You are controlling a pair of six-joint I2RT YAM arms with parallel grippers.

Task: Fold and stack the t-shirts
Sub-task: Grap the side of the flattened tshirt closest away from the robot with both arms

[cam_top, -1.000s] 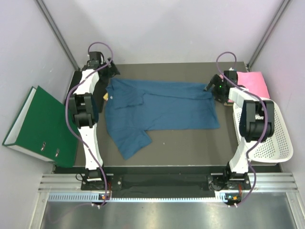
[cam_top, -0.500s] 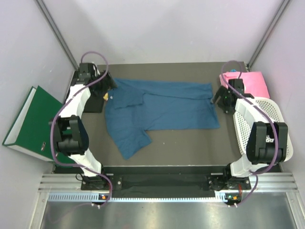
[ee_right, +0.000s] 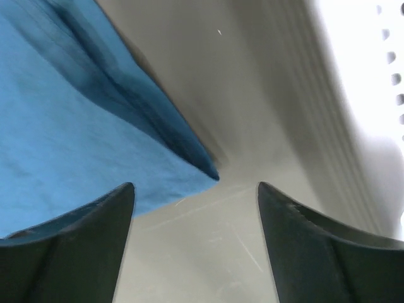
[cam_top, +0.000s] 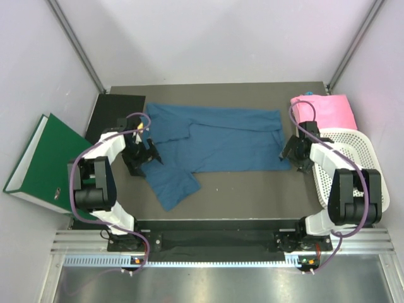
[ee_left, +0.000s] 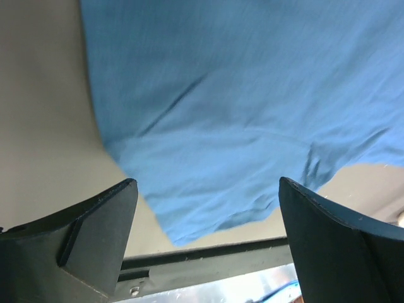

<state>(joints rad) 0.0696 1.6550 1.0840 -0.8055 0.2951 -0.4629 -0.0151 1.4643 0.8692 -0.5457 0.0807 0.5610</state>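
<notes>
bright even light, blurred wrist views

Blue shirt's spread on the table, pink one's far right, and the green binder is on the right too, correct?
No: the top external view shows the green binder on the left. The blue shirt and pink shirt are as you said.

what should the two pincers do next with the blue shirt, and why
Probably lower both and close on the cloth's near edge. The blue shirt lies spread flat with its far side already folded in. The left pincer is open above its sleeve side, and the right pincer is open right at its near hem corner. Neither grips anything yet.
</notes>
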